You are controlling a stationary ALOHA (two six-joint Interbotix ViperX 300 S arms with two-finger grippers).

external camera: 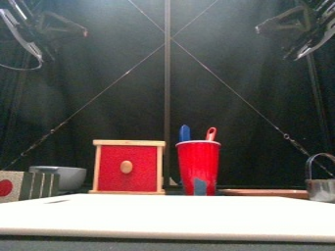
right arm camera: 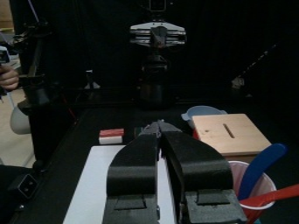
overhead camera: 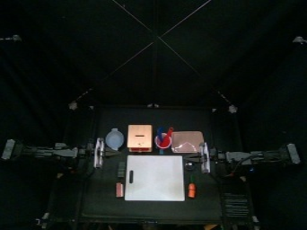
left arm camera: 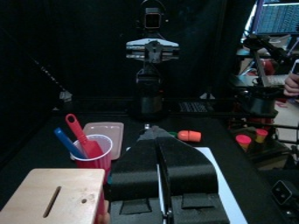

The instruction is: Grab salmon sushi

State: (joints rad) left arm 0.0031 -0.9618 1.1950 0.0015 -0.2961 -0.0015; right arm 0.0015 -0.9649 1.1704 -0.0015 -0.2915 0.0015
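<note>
The salmon sushi (overhead camera: pixel 118 189) is a tiny, dull reddish-orange piece on the black table, just left of the white square sheet (overhead camera: pixel 156 177), near the front. It also shows in the right wrist view (right arm camera: pixel 112 135), far ahead of that gripper. My left gripper (overhead camera: pixel 99 153) hovers at the table's left side, behind the sushi, with its jaws together and empty (left arm camera: pixel 158 144). My right gripper (overhead camera: pixel 206 157) hovers at the right side, also shut and empty (right arm camera: pixel 160 131). Neither touches the sushi.
A brighter, chunkier orange piece (overhead camera: pixel 192 190) lies right of the sheet, also seen in the left wrist view (left arm camera: pixel 188 136). Along the back stand a grey bowl (overhead camera: pixel 114 138), a wooden box (overhead camera: pixel 142 137), a red cup (overhead camera: pixel 166 137) with utensils, and a pinkish tray (overhead camera: pixel 188 140).
</note>
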